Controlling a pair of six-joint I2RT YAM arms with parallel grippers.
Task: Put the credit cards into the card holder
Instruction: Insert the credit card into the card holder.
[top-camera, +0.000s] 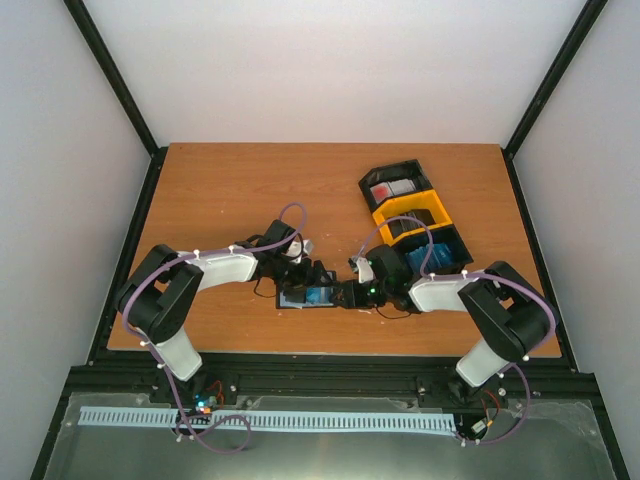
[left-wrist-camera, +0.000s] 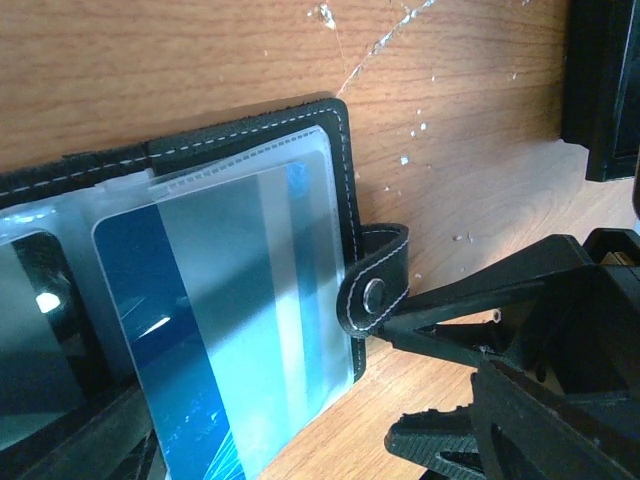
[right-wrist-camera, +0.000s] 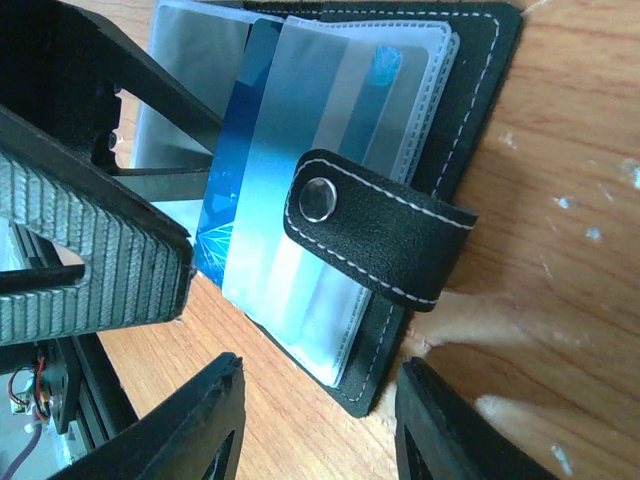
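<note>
The black card holder (top-camera: 297, 299) lies open on the table between both grippers; its snap tab (left-wrist-camera: 375, 293) sticks out on the right. A light blue credit card (left-wrist-camera: 200, 330) sits partly inside a clear sleeve, its near end sticking out; it also shows in the right wrist view (right-wrist-camera: 232, 170). My left gripper (top-camera: 308, 284) is open, its fingers (right-wrist-camera: 90, 250) on either side of the card's free end. My right gripper (right-wrist-camera: 318, 378) is open, its jaws straddling the holder's near corner (right-wrist-camera: 365, 395) by the tab. Its fingers are just short of the tab.
A joined row of black and yellow trays (top-camera: 412, 210) stands at the right. A red-and-white card (top-camera: 393, 188) lies in the far tray and blue cards (top-camera: 432, 258) in the near one, beside my right arm. Black frame rails edge the table.
</note>
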